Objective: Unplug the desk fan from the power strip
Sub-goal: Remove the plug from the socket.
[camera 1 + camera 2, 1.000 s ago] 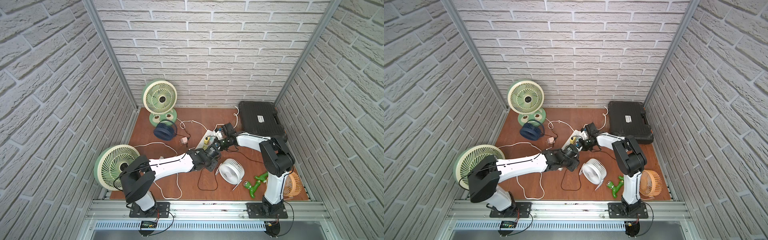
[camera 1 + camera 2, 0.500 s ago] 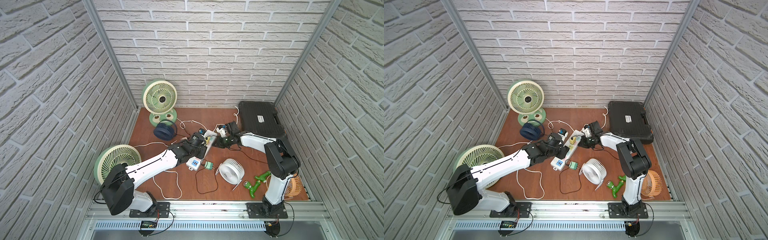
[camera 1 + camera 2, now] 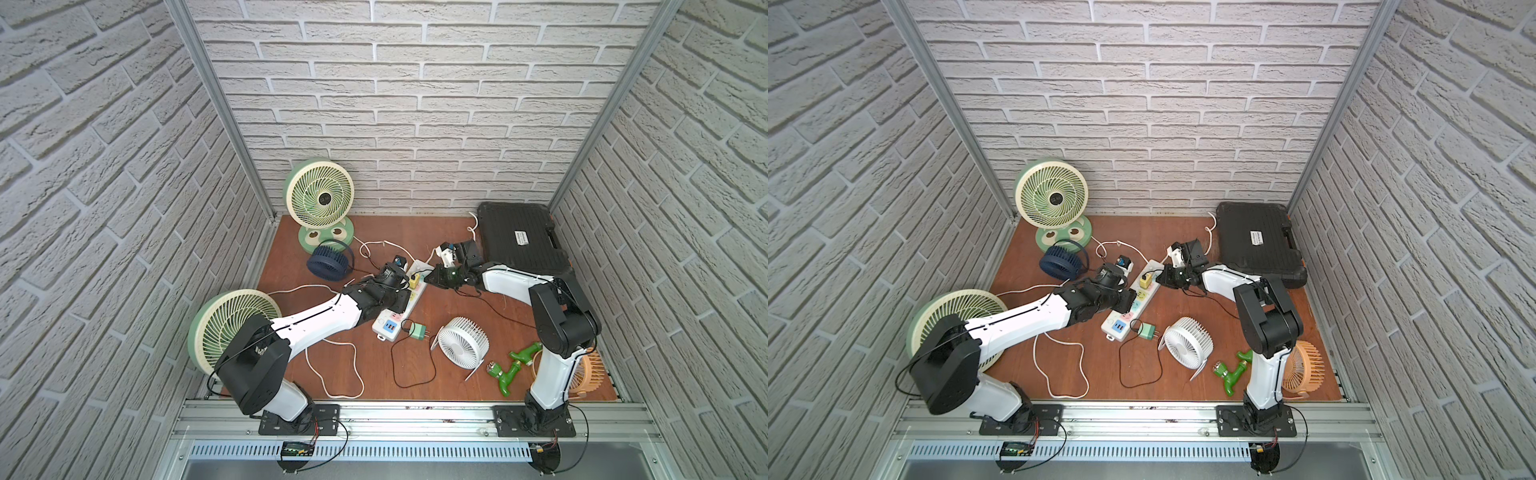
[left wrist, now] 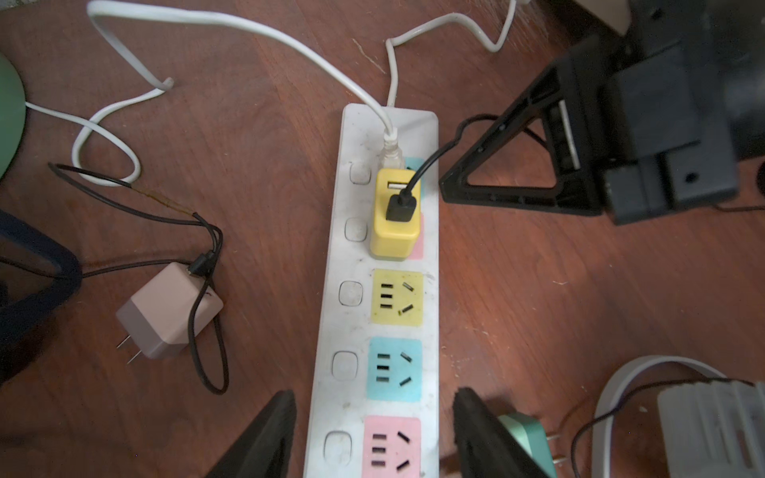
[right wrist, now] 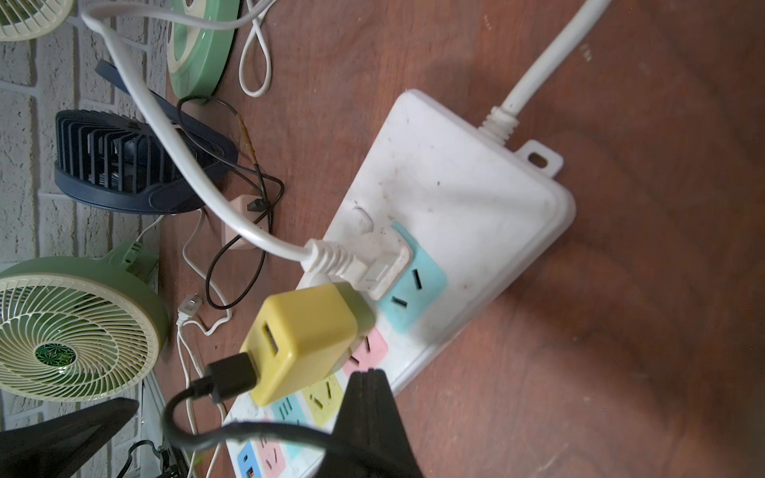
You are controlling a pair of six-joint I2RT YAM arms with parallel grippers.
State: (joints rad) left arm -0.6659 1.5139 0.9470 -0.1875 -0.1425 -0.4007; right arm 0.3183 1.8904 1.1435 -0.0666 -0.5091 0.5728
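A second ago my left gripper (image 4: 374, 393) was down over the near end of the power strip (image 4: 350, 327), close to the white fan (image 3: 462, 341). Since then it has swung out to the left and come back over the middle of the strip. Its jaws have spread and now stand apart, one finger on each side of the strip, touching neither edge as far as I can see and holding nothing. The strip lies flat on the wooden table (image 3: 457, 249) between my two grippers and has hardly shifted. Just beside its near end lies the green plug (image 3: 417, 331), loose, with its prongs bare, on a spot my left gripper covered a second ago; I take that to mean one plug is out. Further along, the yellow adapter (image 4: 395, 223) and the white plug (image 4: 391, 149) sit in their sockets, so if the task's fan hangs on either, the job is not done. My right gripper (image 4: 449, 188) is pressed shut, low beside the strip's far end, about where it was. Some things I cannot settle. My left arm (image 3: 316, 320) covers part of the strip in both top views. The green plug's black cord (image 3: 411, 387) loops toward the white fan, but the join is too small to see. The black cable (image 4: 426, 167) from the yellow adapter runs past my right gripper, and whether it is pinched there is hidden.
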